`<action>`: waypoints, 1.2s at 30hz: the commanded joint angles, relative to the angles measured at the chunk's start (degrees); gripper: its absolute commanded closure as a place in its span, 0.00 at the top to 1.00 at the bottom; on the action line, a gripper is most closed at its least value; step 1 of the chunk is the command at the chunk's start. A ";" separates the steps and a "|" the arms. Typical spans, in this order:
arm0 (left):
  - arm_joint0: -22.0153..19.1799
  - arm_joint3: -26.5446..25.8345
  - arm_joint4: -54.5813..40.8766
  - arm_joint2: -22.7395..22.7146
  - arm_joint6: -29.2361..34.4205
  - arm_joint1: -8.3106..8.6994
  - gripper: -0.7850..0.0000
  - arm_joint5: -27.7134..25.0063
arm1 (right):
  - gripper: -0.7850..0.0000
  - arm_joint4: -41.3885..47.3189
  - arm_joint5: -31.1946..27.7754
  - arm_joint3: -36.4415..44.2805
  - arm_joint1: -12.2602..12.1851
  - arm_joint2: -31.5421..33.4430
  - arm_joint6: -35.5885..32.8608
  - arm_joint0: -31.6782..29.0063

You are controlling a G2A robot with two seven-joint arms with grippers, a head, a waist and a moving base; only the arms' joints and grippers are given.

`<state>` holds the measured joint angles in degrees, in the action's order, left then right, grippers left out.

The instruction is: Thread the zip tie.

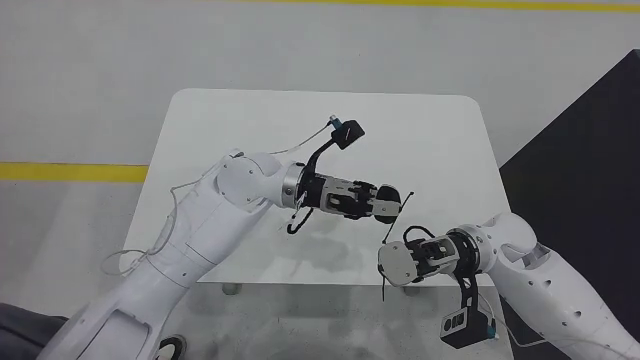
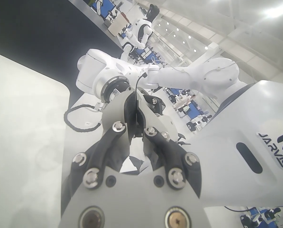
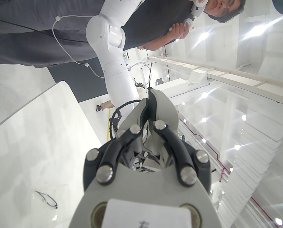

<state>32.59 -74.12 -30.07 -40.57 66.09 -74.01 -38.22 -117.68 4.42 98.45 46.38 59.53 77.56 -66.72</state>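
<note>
A thin black zip tie point(image 1: 397, 218) hangs in the air over the front right part of the white table point(image 1: 420, 130). My left gripper point(image 1: 398, 203) is shut on its upper part. In the left wrist view the fingers point(image 2: 129, 103) pinch the strap, and a short end point(image 2: 138, 84) with a small head pokes out past the tips. Just below and nearer the table's front edge, my right gripper point(image 1: 388, 260) is shut on a thin black strap; in the right wrist view the strap point(image 3: 150, 72) sticks out beyond the tips point(image 3: 150, 94). A strand point(image 1: 383, 288) trails below it.
A second dark zip tie point(image 3: 46, 199), bent into a loose loop, lies flat on the table. A black partition point(image 1: 590, 150) stands off the right side of the table. The back and left of the tabletop are bare.
</note>
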 commanded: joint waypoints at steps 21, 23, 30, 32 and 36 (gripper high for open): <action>-0.05 -1.61 0.83 -0.64 1.09 0.44 0.00 1.12 | 0.00 -0.75 0.14 1.56 0.20 1.55 -3.19 -1.55; -0.04 -1.68 0.91 -0.89 1.23 0.64 0.00 1.26 | 0.00 -0.80 0.10 1.80 0.26 1.76 -3.29 -1.76; 0.10 -1.35 0.21 -1.02 2.01 1.01 0.00 2.04 | 0.00 -0.90 -0.09 2.13 0.53 2.32 -3.32 -2.34; 0.05 -1.30 0.38 -0.91 2.04 1.02 0.00 2.07 | 0.00 -1.05 -0.08 2.20 0.61 2.39 -3.16 -2.45; -0.06 -1.41 0.18 -0.60 2.05 0.97 0.00 2.08 | 0.00 -1.39 -0.29 2.26 0.76 2.55 -3.09 -2.70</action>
<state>32.57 -75.52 -29.89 -41.26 68.16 -73.02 -36.12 -118.98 4.21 100.68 47.11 62.02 74.45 -69.37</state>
